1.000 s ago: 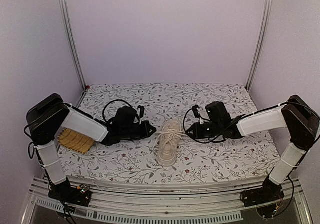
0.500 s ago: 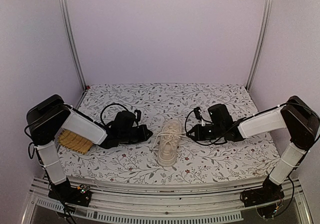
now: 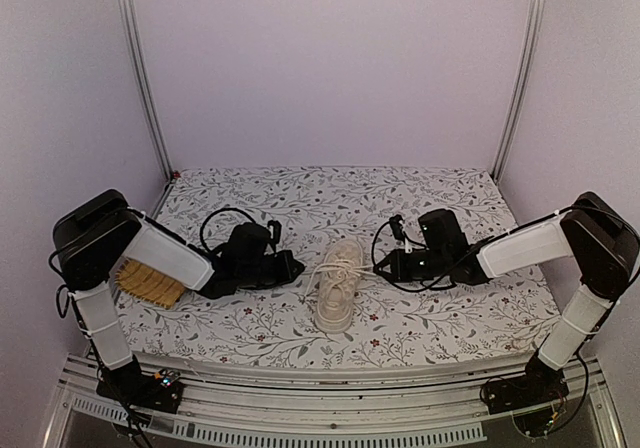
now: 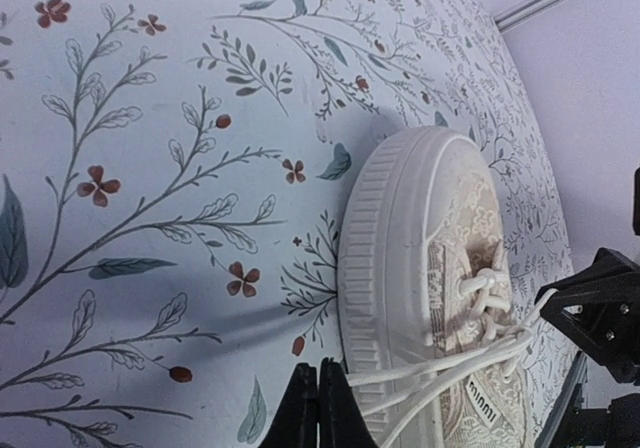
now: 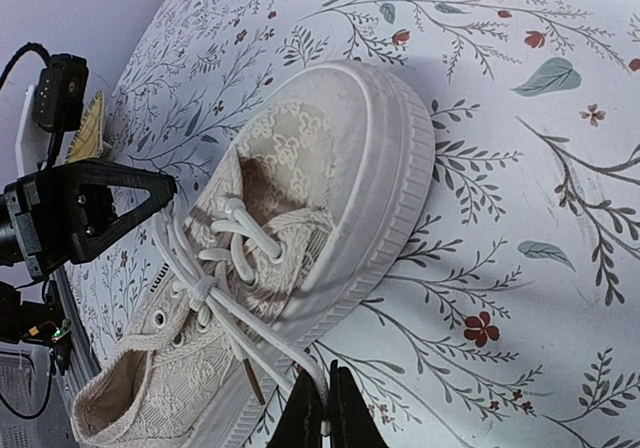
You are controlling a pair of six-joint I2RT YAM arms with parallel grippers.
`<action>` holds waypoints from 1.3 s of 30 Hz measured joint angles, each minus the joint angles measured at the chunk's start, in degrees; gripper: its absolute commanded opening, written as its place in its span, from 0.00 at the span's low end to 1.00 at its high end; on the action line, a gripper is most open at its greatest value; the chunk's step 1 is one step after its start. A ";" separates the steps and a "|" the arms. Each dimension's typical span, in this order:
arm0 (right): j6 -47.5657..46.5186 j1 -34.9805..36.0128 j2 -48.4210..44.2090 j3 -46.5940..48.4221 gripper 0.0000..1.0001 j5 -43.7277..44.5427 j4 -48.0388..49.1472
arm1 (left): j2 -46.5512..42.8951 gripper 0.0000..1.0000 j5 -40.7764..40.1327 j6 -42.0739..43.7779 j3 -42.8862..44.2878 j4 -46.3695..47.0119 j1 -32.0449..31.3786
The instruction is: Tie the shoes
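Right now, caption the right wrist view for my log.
Right gripper pinches a lace of the cream sneaker on the floral cloth.

a table [image 3: 430, 333] under a white floral cloth fills the lower frame, bearing a cream sneaker [image 3: 336, 293] at centre, its laces [image 5: 262, 340] drawn out sideways, and a yellow woven mat [image 3: 150, 284] at far left

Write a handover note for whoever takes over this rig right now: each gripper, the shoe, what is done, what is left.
Left gripper: shut on nothing, left of the sneaker.
Right gripper: shut on the right lace strand, on the sneaker's other side.
Sneaker: upright on the floral table, between the arms.
Done: bow tied over the tongue, drawn outward.
Left: let go, back away.
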 measured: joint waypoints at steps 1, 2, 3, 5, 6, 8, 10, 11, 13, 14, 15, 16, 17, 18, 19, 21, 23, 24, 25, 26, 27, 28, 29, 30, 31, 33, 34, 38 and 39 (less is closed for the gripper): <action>0.02 -0.09 0.00 0.00 0.02 -0.04 0.04 | -0.02 0.00 0.00 0.00 -0.15 0.09 0.00; 0.00 -0.15 0.00 0.00 0.02 -0.22 0.11 | -0.04 0.00 0.00 0.00 -0.26 0.13 0.00; 0.00 -0.24 0.00 0.00 0.02 -0.33 0.17 | -0.07 0.00 0.00 0.00 -0.39 0.24 0.00; 0.00 -0.42 0.00 0.00 0.07 -0.66 0.31 | -0.07 0.00 0.11 0.07 -0.55 0.57 0.00; -0.04 -0.50 0.00 0.00 0.15 -0.85 0.33 | -0.13 0.10 0.26 0.26 -0.57 0.63 0.00; -0.17 -0.81 -0.11 0.00 0.38 -1.03 0.15 | -0.44 0.50 0.61 1.31 -0.57 0.24 0.07; -0.42 -1.46 -0.68 -0.11 0.57 -0.87 -0.48 | -0.85 0.71 0.68 2.36 -0.57 -1.11 0.57; -0.61 -1.86 -1.18 -0.11 0.63 -0.74 -0.83 | -1.14 0.75 0.66 3.02 -0.52 -1.77 0.83; -1.36 -2.32 -2.54 -0.11 0.72 -0.70 -1.40 | -2.64 0.79 0.59 4.59 -0.48 -3.82 1.29; -1.81 -2.43 -3.43 -0.11 0.76 -0.61 -1.79 | -3.80 0.80 0.61 5.51 -0.33 -4.79 1.44; -2.38 -2.58 -4.28 -0.02 0.83 -0.63 -2.21 | -4.85 0.80 0.61 6.58 0.04 -5.70 1.55; -3.06 -2.75 -5.07 0.28 0.88 -0.59 -2.89 | -6.14 0.81 0.68 7.65 0.76 -6.99 1.70; -3.63 -3.13 -5.64 0.90 0.91 -0.61 -3.69 | -7.43 0.81 0.81 8.83 1.62 -8.04 1.95; -4.17 -3.43 -5.95 1.49 0.93 -0.61 -4.22 | -8.46 0.81 0.92 9.92 2.34 -8.68 2.25; -5.31 -4.15 -6.25 2.43 0.94 -0.66 -4.94 | -9.92 0.81 1.42 11.32 3.19 -9.49 2.93; -6.47 -6.14 -6.69 3.54 0.96 -0.81 -5.90 | -12.41 0.81 1.99 13.57 3.54 -10.36 4.79; -7.93 -9.92 -7.32 4.28 0.97 -0.63 -6.88 | -15.67 0.82 2.43 15.91 3.02 -11.65 8.33; -8.68 -12.35 -7.69 4.39 0.97 -0.37 -7.30 | -17.62 0.83 2.58 16.92 2.14 -12.04 10.78; -9.35 -15.17 -8.20 4.42 0.98 -0.13 -7.80 | -19.89 0.86 2.69 17.90 0.76 -12.41 13.68; -9.97 -17.55 -8.70 4.42 0.98 0.13 -8.26 | -22.03 0.88 2.67 18.62 -0.68 -12.81 16.52; -10.56 -20.92 -9.44 4.28 0.99 0.20 -8.55 | -25.00 0.89 3.21 19.15 -2.99 -12.98 20.76; -10.99 -24.30 -10.34 3.93 0.99 0.46 -8.52 | -28.30 0.90 3.30 19.56 -5.62 -13.27 25.77; -11.43 -27.69 -11.58 3.28 1.00 0.74 -8.26 | -31.74 0.92 3.52 19.82 -8.28 -13.57 31.36; -11.78 -31.08 -13.22 2.08 0.99 1.09 -7.69 | -35.54 0.94 3.54 19.87 -11.17 -13.88 37.68; -12.00 -33.55 -14.75 0.72 0.99 1.51 -6.84 | -38.21 0.96 3.30 19.96 -13.09 -14.08 41.90; -12.28 -38.97 -18.71 -3.48 0.99 2.91 -4.37 | -44.06 0.97 3.26 20.26 -17.51 -14.16 49.33; -12.35 -40.54 -19.98 -5.11 0.99 3.76 -3.39 | -47.25 0.97 2.86 20.61 -19.89 -14.10 52.11; -13.38 -42.12 -22.18 -11.32 0.99 8.15 1.77 | -55.39 0.97 -0.28 24.44 -26.86 -11.41 54.58; -13.75 -42.07 -22.23 -12.44 0.99 9.09 2.91 | -55.98 0.97 -0.83 25.55 -28.04 -10.34 54.58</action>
